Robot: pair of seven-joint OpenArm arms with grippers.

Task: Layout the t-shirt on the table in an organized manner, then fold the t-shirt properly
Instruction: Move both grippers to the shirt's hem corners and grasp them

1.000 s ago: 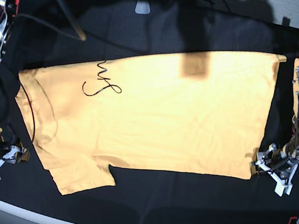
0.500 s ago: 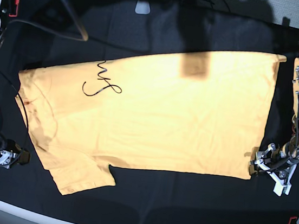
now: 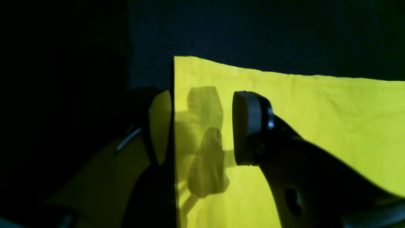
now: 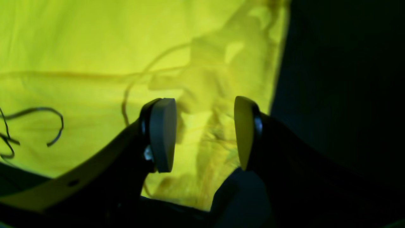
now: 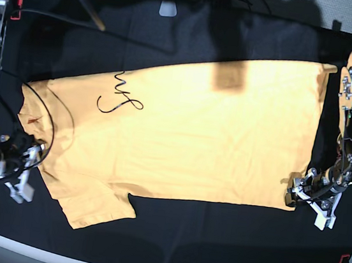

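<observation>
Base view: yellow-orange cotton t-shirt (image 5: 182,132) lies spread flat on the matte black cloth surface (image 5: 214,239), slanted, hem edge toward the view's right, sleeve and collar end toward its left. A thin black squiggly design is printed on the fabric near the collar end. Left end effector (image 5: 306,199) sits at the shirt's lower hem corner; left wrist view shows its jaws spread wide, straddling the fabric edge (image 3: 174,95), nothing clamped. Right end effector (image 5: 24,167) sits at the shirt's collar-side edge; right wrist view shows the jaws (image 4: 204,133) wide apart above wrinkled fabric, gripping nothing.
</observation>
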